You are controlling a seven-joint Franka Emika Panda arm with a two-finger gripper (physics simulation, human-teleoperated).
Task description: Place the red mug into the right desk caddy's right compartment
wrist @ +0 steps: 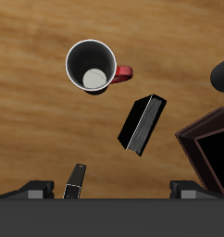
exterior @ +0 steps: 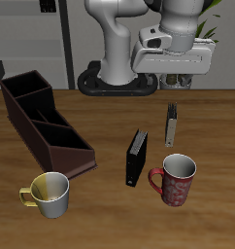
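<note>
The red mug (exterior: pixel 176 180) with white speckles stands upright near the table's front edge, its handle toward a black book. In the wrist view the mug (wrist: pixel 92 67) shows from above, dark inside. The right desk caddy (exterior: pixel 47 122) is a long maroon-brown box lying at an angle, well away from the mug; one of its ends shows in the wrist view (wrist: pixel 211 153). Its right compartment (exterior: pixel 22 89) is the tall-walled end section farthest back. My gripper (exterior: pixel 179 82) hangs high above the table, farther back than the mug, open and empty, with its fingertips (wrist: pixel 31 190) spread wide.
A black book (exterior: pixel 137 158) (wrist: pixel 142 123) stands between mug and caddy. A thin grey book (exterior: pixel 171 124) (wrist: pixel 75 180) lies under the gripper. A cream-yellow mug (exterior: pixel 50 193) stands by the caddy's sloped low end. The robot's base (exterior: pixel 115 78) is at the back.
</note>
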